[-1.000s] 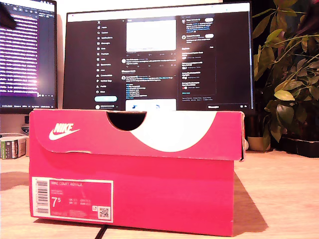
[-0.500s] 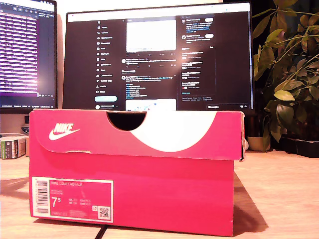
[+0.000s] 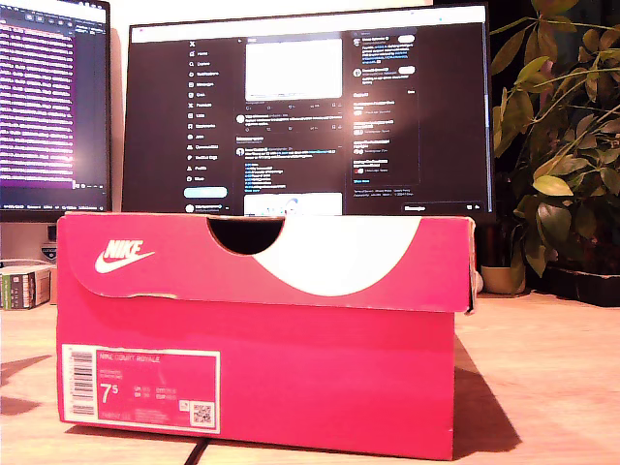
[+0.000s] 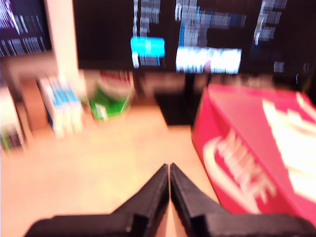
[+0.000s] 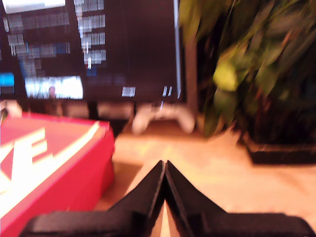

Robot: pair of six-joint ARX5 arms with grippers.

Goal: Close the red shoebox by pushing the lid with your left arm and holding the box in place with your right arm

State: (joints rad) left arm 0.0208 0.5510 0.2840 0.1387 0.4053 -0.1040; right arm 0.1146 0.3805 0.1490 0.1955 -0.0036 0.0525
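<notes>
The red shoebox [image 3: 262, 334] stands on the wooden table [image 3: 542, 368], its lid [image 3: 266, 257] lying down flat on the box with the white swoosh facing the exterior camera. No gripper appears in the exterior view. In the first wrist view my first gripper [image 4: 169, 167] is shut with nothing in it, hovering above the table beside the shoebox [image 4: 256, 163]. In the second wrist view my second gripper [image 5: 164, 163] is also shut and holds nothing, off the other side of the shoebox [image 5: 49, 163]. Both wrist views are blurred.
Two monitors [image 3: 310, 107] stand behind the box. A leafy plant [image 3: 562, 145] fills the exterior view's right. Small boxes [image 3: 24, 286] sit at the exterior view's left, also seen as small boxes [image 4: 64, 103] with a green packet [image 4: 111, 98]. A white game controller [image 5: 160, 118] lies by the monitor stand.
A dark arm part at the exterior view's top left corner has left the picture. The shadows on the table at that view's left have shifted. The box has not moved.
</notes>
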